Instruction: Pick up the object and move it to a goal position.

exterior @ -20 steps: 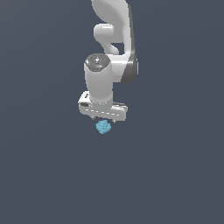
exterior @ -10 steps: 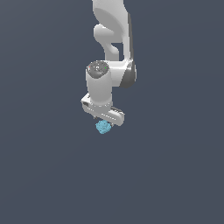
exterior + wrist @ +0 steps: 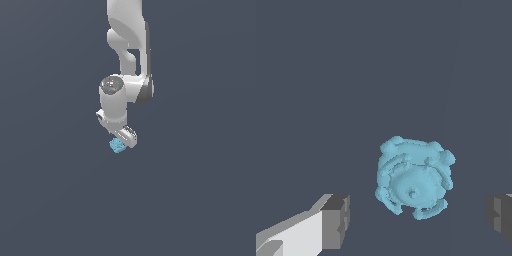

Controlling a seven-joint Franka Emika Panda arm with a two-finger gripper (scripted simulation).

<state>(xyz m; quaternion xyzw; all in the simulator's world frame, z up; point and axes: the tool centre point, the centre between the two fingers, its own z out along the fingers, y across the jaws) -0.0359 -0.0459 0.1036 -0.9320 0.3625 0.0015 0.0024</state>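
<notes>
We see only a plain, dark slate-grey background [image 3: 50, 200] apart from the task's things and the robot. It fills both views evenly, without edges, markings or texture, and we cannot tell floor from backdrop.

Wrist has rotated since a second ago: the gripper [image 3: 121, 141] body then lay broadside across the exterior view, now it is turned end-on and slanted, hand bar running down toward the exterior view's right. Arm links above have barely moved. The object [image 3: 117, 146] shows at the bar's lower end now. In the wrist view the object [image 3: 414, 178] sits between the fingers [image 3: 336, 221], clear of both.
</notes>
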